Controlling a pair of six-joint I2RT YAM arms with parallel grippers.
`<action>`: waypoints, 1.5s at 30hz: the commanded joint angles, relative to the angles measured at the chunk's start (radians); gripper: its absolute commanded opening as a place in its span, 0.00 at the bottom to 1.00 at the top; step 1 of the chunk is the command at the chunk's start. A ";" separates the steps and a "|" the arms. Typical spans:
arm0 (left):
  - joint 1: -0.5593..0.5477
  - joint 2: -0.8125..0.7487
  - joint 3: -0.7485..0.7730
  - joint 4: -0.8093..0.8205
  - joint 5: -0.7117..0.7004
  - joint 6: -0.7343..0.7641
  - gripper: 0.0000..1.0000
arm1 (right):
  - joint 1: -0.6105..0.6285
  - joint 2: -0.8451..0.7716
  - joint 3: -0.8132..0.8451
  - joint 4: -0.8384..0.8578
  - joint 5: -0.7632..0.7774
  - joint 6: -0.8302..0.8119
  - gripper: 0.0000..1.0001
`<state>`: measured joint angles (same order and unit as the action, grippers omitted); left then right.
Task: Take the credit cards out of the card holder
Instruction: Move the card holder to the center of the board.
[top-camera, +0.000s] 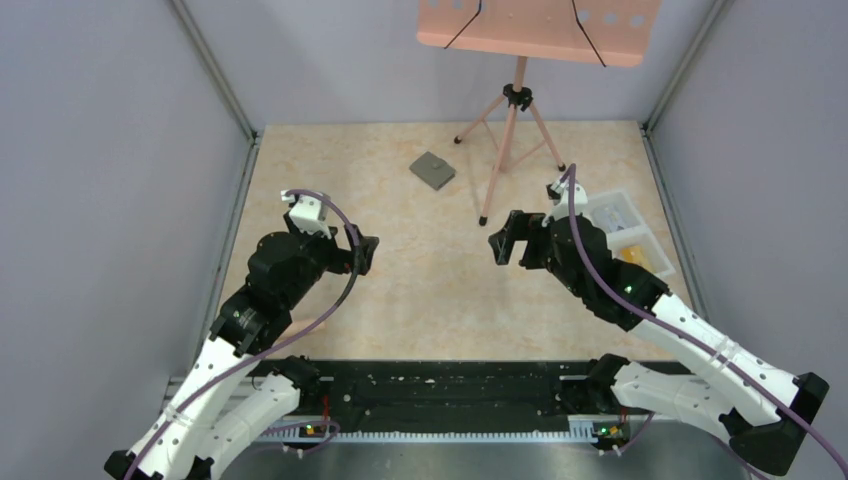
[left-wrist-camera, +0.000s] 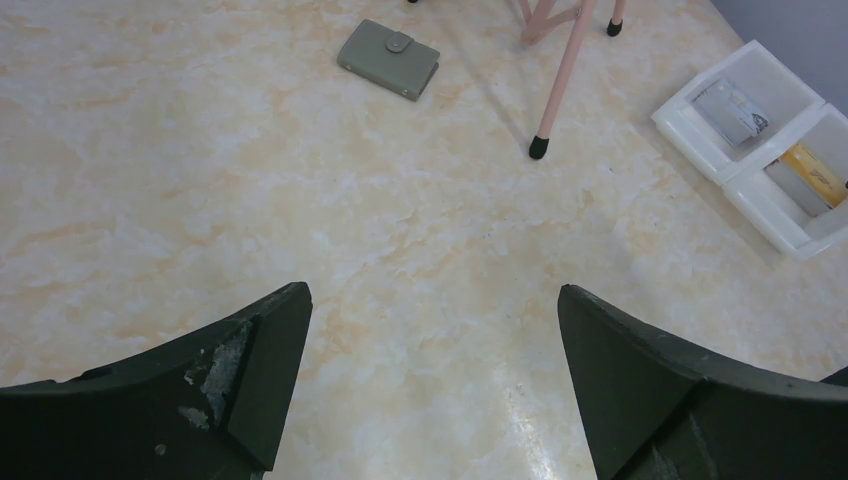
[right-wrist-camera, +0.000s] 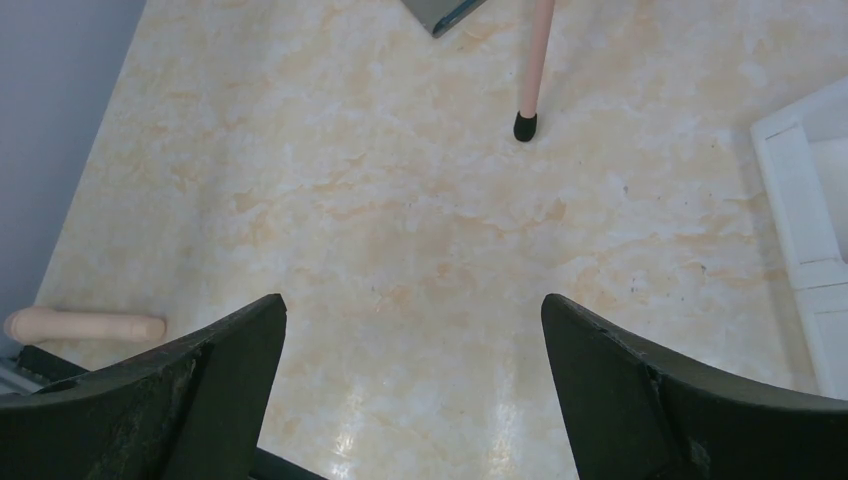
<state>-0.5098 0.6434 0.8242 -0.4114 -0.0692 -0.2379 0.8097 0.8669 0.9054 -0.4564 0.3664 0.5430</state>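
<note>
The card holder (top-camera: 432, 171) is being borne by the table (top-camera: 420, 300) toward its far side, near the middle. The tripod stand (top-camera: 510, 140) is being kept just right of the card holder, one foot set farther back and one nearer. A tray (left-wrist-camera: 700, 85) is being kept at the right edge, well apart from the card holder, with flat items (left-wrist-camera: 733, 108) being held in its compartments. The left gripper (top-camera: 362, 255) and right gripper (top-camera: 503, 240) are being held nearer, facing each other across the table's middle.
</note>
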 joint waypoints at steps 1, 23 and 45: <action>-0.002 -0.013 -0.002 0.040 -0.010 0.002 0.99 | 0.009 -0.002 0.042 0.039 0.009 0.000 0.99; -0.002 -0.065 0.002 0.014 -0.221 -0.020 0.97 | 0.008 0.320 0.019 0.459 0.086 -0.651 0.89; -0.001 -0.195 -0.014 0.008 -0.347 -0.059 0.95 | 0.004 1.201 0.398 0.836 0.138 -1.182 0.68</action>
<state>-0.5098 0.4603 0.8112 -0.4232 -0.3946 -0.2874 0.8097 1.9873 1.1919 0.2993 0.4732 -0.5522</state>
